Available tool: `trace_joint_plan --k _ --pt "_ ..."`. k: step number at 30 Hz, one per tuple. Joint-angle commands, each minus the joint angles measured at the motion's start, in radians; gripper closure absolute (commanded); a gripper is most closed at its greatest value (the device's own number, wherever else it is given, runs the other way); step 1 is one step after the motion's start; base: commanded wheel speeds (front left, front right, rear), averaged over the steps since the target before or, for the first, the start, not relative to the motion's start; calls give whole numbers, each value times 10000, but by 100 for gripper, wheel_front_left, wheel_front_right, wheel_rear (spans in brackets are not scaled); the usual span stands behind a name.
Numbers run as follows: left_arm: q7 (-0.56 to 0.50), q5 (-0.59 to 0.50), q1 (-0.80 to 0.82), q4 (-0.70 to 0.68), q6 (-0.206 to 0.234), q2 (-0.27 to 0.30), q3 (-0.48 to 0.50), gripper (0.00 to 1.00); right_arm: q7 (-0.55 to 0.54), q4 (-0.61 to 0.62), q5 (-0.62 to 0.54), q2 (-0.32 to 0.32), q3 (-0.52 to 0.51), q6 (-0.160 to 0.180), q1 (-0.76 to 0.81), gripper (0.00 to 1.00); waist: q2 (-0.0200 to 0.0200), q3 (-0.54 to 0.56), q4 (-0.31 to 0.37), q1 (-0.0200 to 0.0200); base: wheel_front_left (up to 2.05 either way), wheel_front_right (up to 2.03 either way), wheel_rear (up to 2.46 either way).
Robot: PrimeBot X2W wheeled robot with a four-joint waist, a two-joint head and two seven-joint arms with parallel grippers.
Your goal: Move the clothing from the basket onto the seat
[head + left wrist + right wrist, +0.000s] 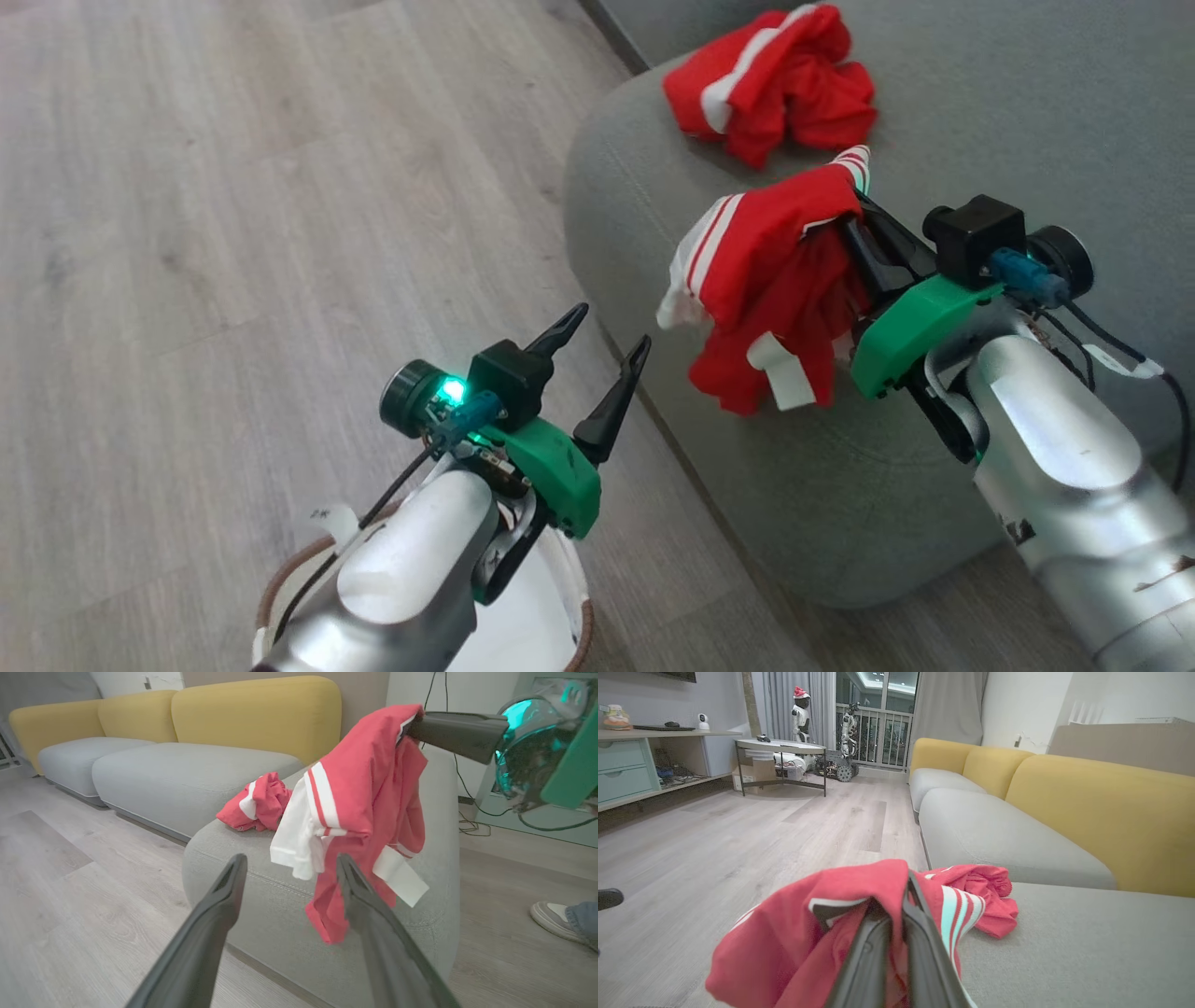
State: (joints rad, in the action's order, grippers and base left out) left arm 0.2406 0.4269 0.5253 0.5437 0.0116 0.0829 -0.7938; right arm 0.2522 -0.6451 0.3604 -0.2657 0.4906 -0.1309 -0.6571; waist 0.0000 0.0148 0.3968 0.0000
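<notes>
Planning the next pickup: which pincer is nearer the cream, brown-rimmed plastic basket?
Left. The left pincer hangs open just beyond the basket; the right pincer is over the grey-green fabric seat, shut on red striped clothing.

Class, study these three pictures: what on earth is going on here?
A two-armed robot is handling red clothing. The right gripper, jaws shut, holds a red-and-white garment hanging over the near edge of the seat. A second red garment lies crumpled farther back on it. The left gripper, jaws open and empty, hovers over the floor just past the basket.
</notes>
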Motion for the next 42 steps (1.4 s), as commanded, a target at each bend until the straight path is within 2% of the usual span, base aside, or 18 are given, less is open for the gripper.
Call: trace_joint_plan --k 1,6,11,15,20,26,30,37,40,42 --pt "155 7 397 -218 5 87 339 0 95 344 -7 12 29 2 -499 100 0 -142 244 0 0 0 0" --pt "182 -55 457 -175 -7 14 279 0 95 199 48 -68 6 2 -598 100 0 -276 319 0 0 0 0" --pt "196 -98 468 -163 -64 -39 193 0 18 -108 167 -290 -15 2 -931 100 0 -508 19 0 0 0 0" --pt "201 -167 544 -170 -37 -14 168 0 -88 -369 261 -671 -111 2 -1592 100 0 -782 -367 0 0 0 0" --pt "204 -370 903 -561 66 127 209 0 -292 -593 396 -1382 -459 2 -2979 100 0 -1676 -960 0 0 0 0" --pt "4 -700 1591 -1393 178 468 222 0 -557 -1428 -35 -2654 -1647 2 -5506 100 0 -3280 -1877 0 0 0 0" --pt "-181 -862 1944 -1935 277 681 263 0 -624 -2146 -560 -3126 -2363 2 -6768 100 0 -4166 -2388 0 0 0 0" --pt "-424 -1048 2317 -2513 339 869 220 0 -325 -3573 -1947 -3560 -3611 2 -7469 100 0 -5182 -3138 0 0 0 0" --pt "-497 -1120 2460 -2669 350 915 176 0 -140 -4324 -2597 -3494 -4341 2 -7270 100 0 -5571 -3465 0 0 0 0" --pt "-500 -1172 2585 -2744 379 924 156 0 -12 -4980 -3096 -3233 -5003 2 -6855 100 0 -5861 -3685 0 0 0 0"
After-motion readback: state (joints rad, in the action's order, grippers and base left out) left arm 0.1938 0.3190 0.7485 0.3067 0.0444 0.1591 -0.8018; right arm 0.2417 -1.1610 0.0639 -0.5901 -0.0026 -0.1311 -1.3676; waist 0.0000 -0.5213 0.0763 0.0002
